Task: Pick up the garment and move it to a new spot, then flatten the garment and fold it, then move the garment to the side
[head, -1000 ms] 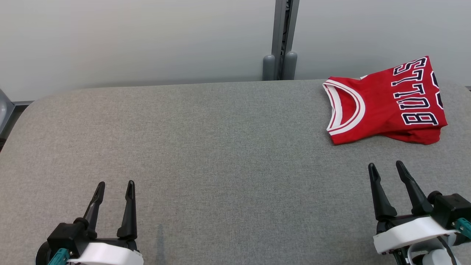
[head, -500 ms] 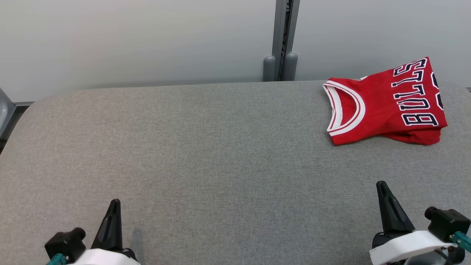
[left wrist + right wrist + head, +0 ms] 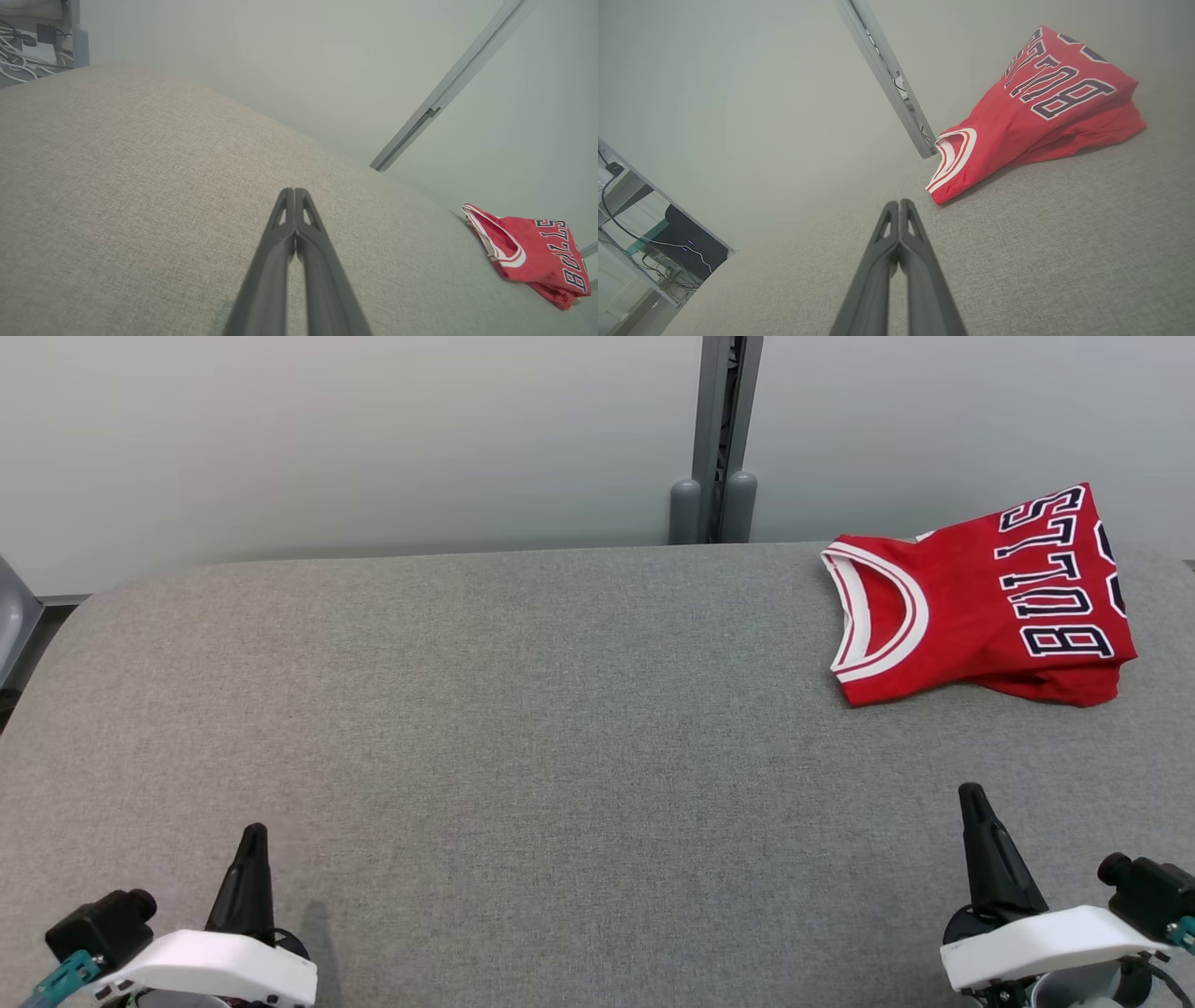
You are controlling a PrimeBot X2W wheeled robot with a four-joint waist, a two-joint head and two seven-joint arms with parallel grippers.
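Grey fabric surface (image 3: 523, 709), red jersey (image 3: 980, 616) atop.

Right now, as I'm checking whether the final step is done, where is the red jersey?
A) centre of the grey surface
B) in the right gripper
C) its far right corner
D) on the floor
C: the red jersey lies at the grey surface's far right corner, apart from the right gripper.

Head cam sits high, looking forward and down across the grey table (image 3: 560, 709) to the pale wall (image 3: 327, 429). Left wrist cam rides low over the table, sighting along the left gripper (image 3: 294, 192) toward the far edge; right wrist cam is equally low, rolled, much nearer the red jersey (image 3: 1017, 107). All three share that jersey and the grey wall post (image 3: 724, 429).
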